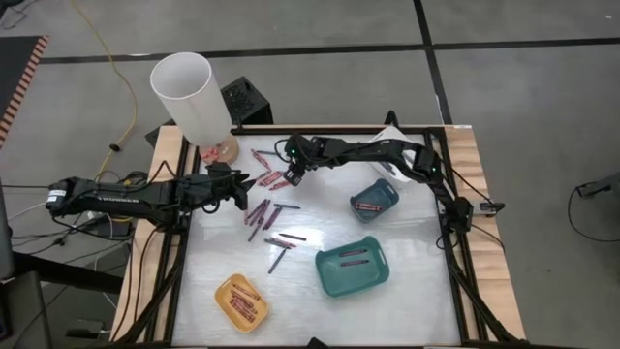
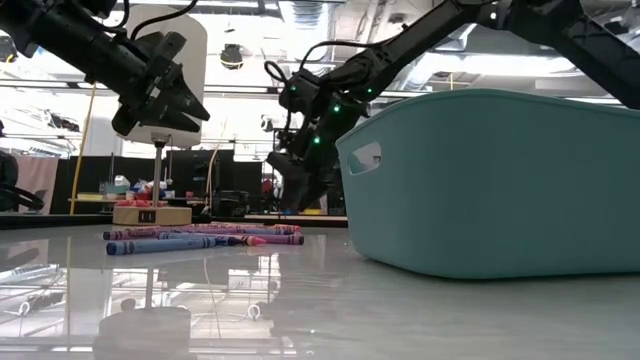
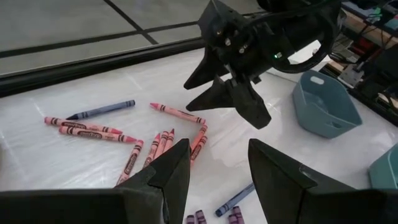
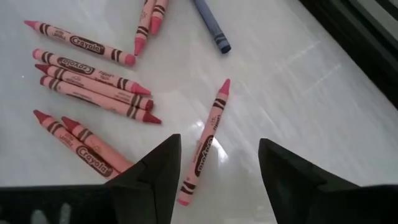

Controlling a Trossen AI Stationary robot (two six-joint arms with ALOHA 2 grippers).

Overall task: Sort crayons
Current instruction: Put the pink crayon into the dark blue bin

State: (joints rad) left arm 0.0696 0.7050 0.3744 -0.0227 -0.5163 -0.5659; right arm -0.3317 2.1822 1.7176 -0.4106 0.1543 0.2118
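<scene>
Looking across from the left side first: the left gripper (image 1: pixel 242 184) hovers above the glossy white table (image 1: pixel 417 301), dark fingers parted with nothing between them, and a bunch of short paper-wrapped red and pink wax crayons (image 3: pixel 158 146) lies just ahead of its tips. A few purple ones (image 1: pixel 260 211) sit right below it, toward the near edge.

Next over, the right gripper (image 1: pixel 293 175) hangs close above the same red cluster, jaws spread wide and empty. One lone pink crayon (image 4: pixel 204 142) lies lengthwise right between its fingertips, apart from the tight row beside it, so I'd guess that's the pick.

Further right of that tool sit the small grey-blue plastic tray (image 1: pixel 374 198) and the bigger teal plastic tray (image 1: pixel 353 267), both with some crayons in already. The little yellow tray (image 1: pixel 241 301) with red ones sits well toward the near edge, closer to the left arm's side.

Handling-wise, these should be super light and stiff but snappable if squeezed hard. They're round, so they'll probably roll or skid on that shiny top. I'd grab across the paper wrapper at mid-length, not the waxy tip, since the paper looks grippier. The packed ones look harder to pinch without nudging neighbours.
</scene>
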